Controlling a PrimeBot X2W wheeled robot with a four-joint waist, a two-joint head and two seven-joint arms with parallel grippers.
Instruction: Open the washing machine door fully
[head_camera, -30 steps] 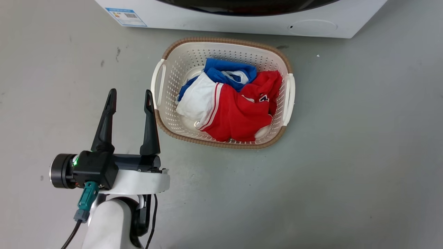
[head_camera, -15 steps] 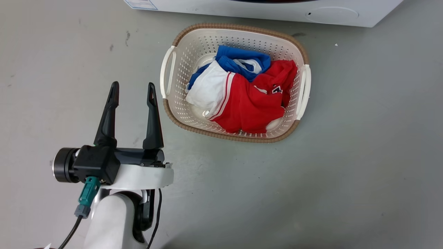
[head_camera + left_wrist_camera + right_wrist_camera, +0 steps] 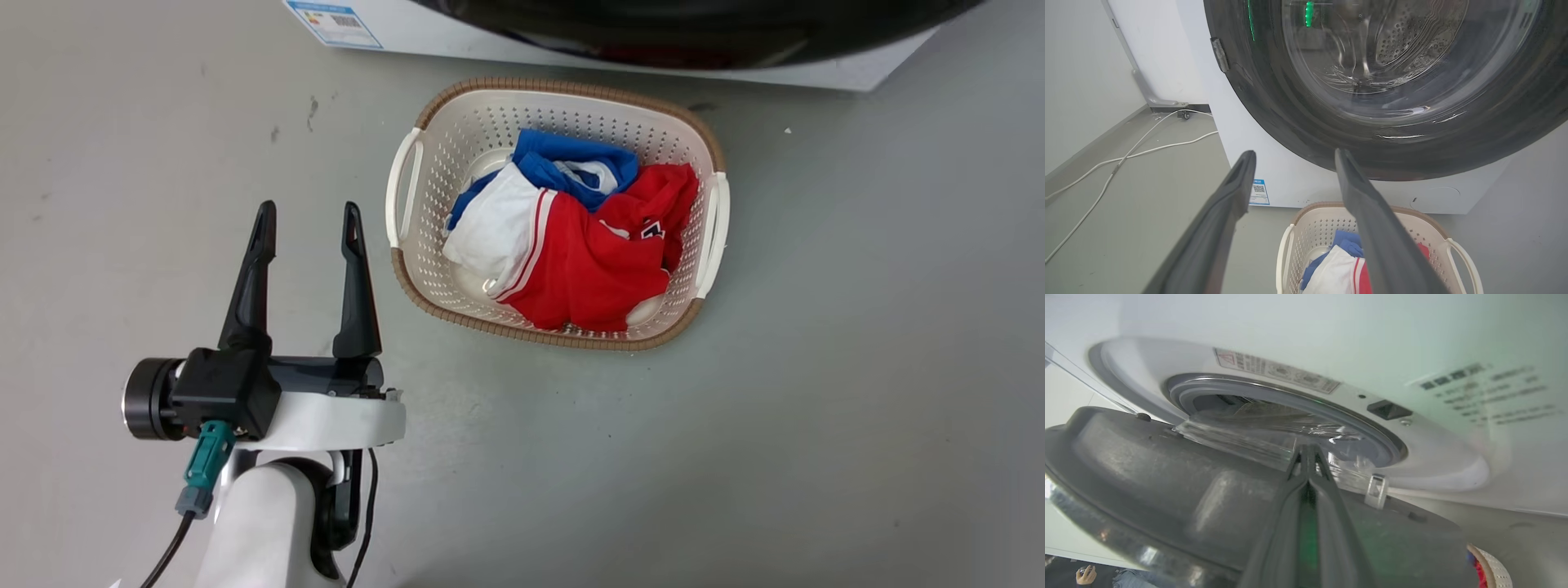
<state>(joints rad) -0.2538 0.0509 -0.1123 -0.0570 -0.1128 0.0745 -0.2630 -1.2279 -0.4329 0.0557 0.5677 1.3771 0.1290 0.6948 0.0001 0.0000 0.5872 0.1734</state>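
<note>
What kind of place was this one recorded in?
Probably a laundry corner of a plain room or lab: a white front-loading washing machine, a laundry basket of clothes on the bare grey floor, and loose cables near the wall.

We logged a shift of the whole head view; the camera had moved, so the offset of the laundry basket (image 3: 490,122) was not a displacement. The washing machine door (image 3: 694,28) changed: one second before, it showed as a narrow dark arc above the white front of the washing machine (image 3: 441,37); at the current moment it overhung that front as a broad black band, hid the round cap (image 3: 1439,195) from the head view and reached past the right front corner.
</note>
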